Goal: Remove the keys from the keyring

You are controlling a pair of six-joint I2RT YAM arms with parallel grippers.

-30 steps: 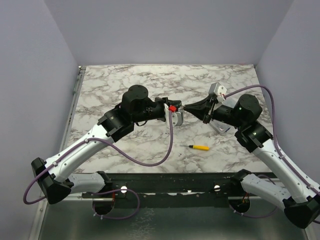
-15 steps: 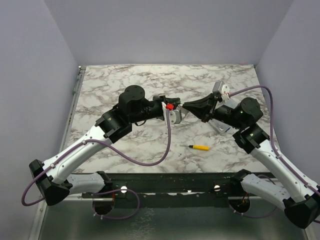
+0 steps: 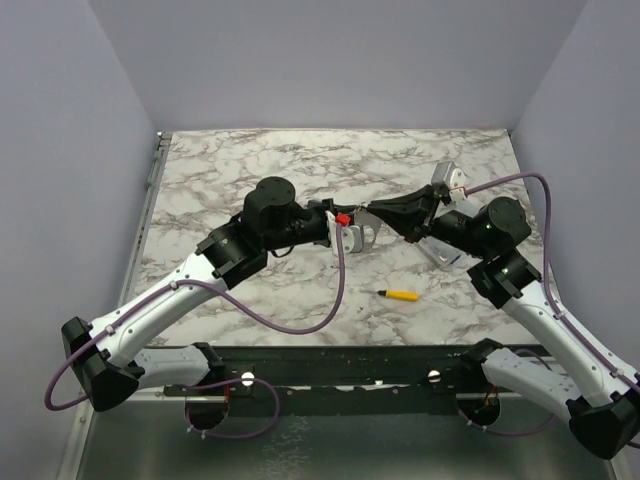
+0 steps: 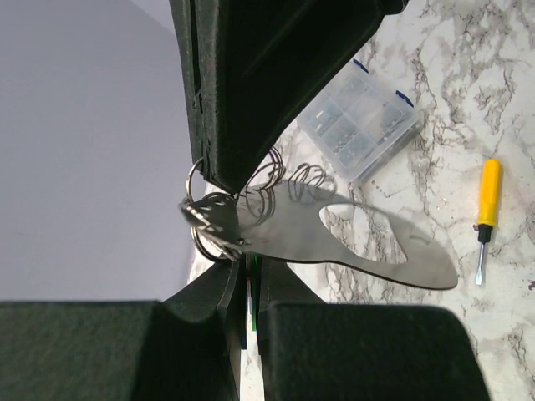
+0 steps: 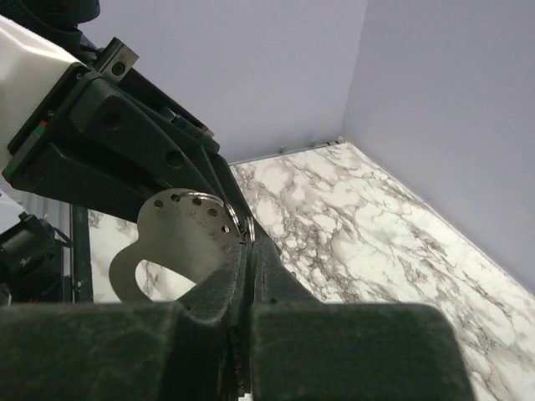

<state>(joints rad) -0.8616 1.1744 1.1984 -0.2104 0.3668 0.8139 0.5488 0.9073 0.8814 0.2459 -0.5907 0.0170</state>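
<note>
The keyring [image 4: 334, 238] is a flat silvery plate with a big cut-out and thin wire rings at one end. It hangs in the air between both arms, and it also shows as the keyring [image 3: 360, 236] and the keyring [image 5: 180, 230]. My left gripper [image 4: 248, 269] is shut on a thin green key [image 4: 252, 288], seen edge-on just under the plate. My right gripper [image 5: 249, 245] is shut on a wire ring at the plate's holed edge. The left gripper [image 3: 345, 222] and right gripper [image 3: 369, 213] meet tip to tip above mid-table. No other keys can be made out.
A yellow-handled screwdriver [image 3: 401, 295] lies on the marble table [image 3: 250, 160] in front of the grippers. A clear plastic box [image 3: 442, 252] of small parts sits under the right arm. Walls close in the table on the left, back and right.
The right wrist has risen a little and turned. The left arm has shifted slightly. The plate now hangs more plainly below the two tips; both grips are unchanged.
</note>
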